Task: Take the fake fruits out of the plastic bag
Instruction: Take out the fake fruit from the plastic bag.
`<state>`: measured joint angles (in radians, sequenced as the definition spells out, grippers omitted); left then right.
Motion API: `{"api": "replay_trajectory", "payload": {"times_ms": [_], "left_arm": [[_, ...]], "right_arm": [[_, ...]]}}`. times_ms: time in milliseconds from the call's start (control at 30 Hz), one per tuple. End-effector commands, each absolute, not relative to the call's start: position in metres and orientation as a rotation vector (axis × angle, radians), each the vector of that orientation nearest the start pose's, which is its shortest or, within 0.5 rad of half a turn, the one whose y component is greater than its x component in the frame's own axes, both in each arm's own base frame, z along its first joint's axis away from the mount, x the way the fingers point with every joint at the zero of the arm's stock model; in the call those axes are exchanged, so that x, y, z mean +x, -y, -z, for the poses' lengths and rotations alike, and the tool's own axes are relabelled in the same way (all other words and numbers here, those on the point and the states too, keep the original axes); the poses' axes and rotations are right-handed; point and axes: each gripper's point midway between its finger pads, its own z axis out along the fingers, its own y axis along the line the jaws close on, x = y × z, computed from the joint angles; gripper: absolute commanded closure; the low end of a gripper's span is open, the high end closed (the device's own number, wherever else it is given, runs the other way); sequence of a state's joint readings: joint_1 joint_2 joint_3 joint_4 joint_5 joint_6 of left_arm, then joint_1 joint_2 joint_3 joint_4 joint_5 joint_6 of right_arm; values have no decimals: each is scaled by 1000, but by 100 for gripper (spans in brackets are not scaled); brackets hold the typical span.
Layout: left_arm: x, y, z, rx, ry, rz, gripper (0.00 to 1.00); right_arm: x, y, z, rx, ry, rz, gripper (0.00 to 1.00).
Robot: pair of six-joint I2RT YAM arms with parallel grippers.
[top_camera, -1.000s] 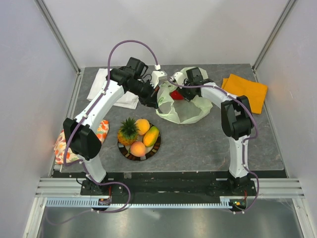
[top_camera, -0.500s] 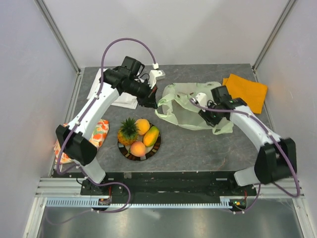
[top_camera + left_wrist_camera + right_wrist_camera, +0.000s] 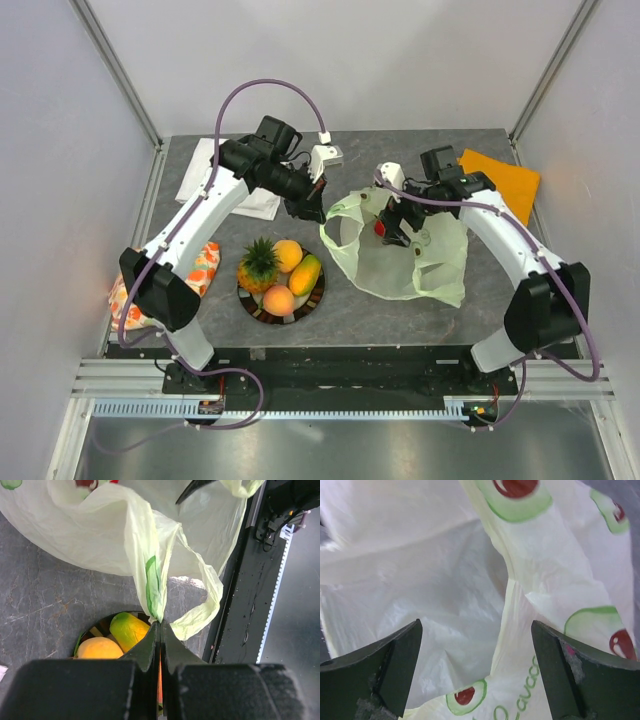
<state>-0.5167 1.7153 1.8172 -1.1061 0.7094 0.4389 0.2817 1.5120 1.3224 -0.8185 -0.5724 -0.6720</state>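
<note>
The pale-green plastic bag (image 3: 415, 265) lies crumpled right of centre, its mouth facing left. My left gripper (image 3: 314, 211) is shut on the bag's handle strip (image 3: 156, 587), holding that edge up. Over the bag's mouth, my right gripper (image 3: 396, 222) stands wide open, and only printed bag film (image 3: 470, 595) shows between its fingers. A glossy red piece (image 3: 381, 230) shows beside those fingers; I cannot tell whether it lies inside the bag. On the dark plate (image 3: 252, 307) sit a pineapple (image 3: 258, 264), a peach (image 3: 278, 300), a mango (image 3: 305, 273) and a round orange fruit (image 3: 288, 254).
A white folded cloth (image 3: 212, 180) lies at the back left. A flat orange cloth (image 3: 508, 182) lies at the back right. An orange-floral cloth (image 3: 205, 266) sits by the left arm, left of the plate.
My right gripper has opened wide and swung back left over the bag's mouth. The bag has shifted toward the front right. The left gripper keeps its grip.
</note>
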Motion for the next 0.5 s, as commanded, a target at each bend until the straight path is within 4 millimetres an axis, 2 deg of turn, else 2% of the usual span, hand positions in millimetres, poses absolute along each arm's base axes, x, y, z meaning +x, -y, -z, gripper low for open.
{"api": "replay_trajectory", "payload": {"times_ms": [0, 133, 200, 300, 333, 400, 467], "left_arm": [[289, 283, -272, 1351, -1984, 943, 99], [291, 285, -270, 1347, -1990, 943, 99], [293, 285, -269, 1341, -1997, 943, 99], [297, 287, -269, 1326, -2006, 940, 99], [298, 287, -270, 1316, -2011, 937, 98], [298, 290, -272, 1288, -2024, 962, 99], [297, 291, -274, 1273, -2025, 988, 98]], "right_arm": [[312, -207, -180, -1385, -1958, -757, 2], [320, -214, -169, -1436, -1932, -728, 5], [322, -216, -174, -1437, -1920, -728, 8], [320, -220, -197, -1431, -1870, -733, 9], [318, -220, -211, -1425, -1836, -729, 9], [306, -221, -228, -1413, -1806, -761, 8], [292, -223, -236, -1411, -1802, -823, 8]]}}
